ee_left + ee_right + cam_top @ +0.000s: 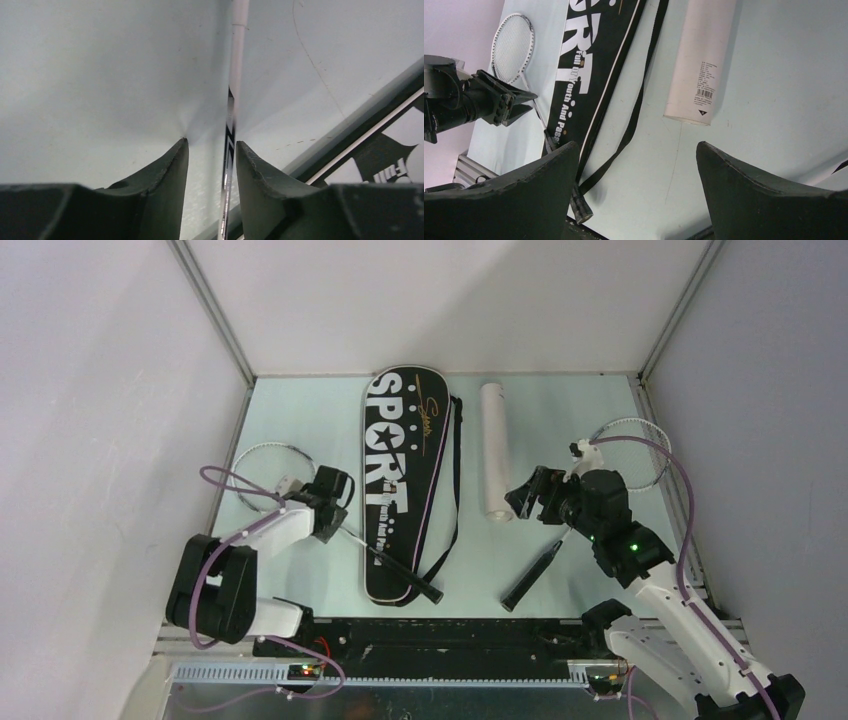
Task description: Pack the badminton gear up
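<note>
The left gripper (211,142) was seen lowered to the table (100,75) with its fingers partly parted and set astride the thin shaft of the first racket (231,125). The shaft lay close against the right finger, while a strip of bare table was left on the left finger's side, so no firm clamp could be made out. Beyond the right finger the edge of the black bag (385,160) was seen; on the outer side of the left finger only open table was shown. The left arm was folded back near its base, its forearm angled towards the bag.

The right gripper (638,145) was held above the table with its fingers spread wide and nothing between them. Ahead of the fingers, nearer the right one, the near end of the white tube (701,60) was found, and ahead of the left finger the bag's strap (639,100) was laid. The second racket (530,580) was left under the outstretched right arm, its head near the table's right edge.
</note>
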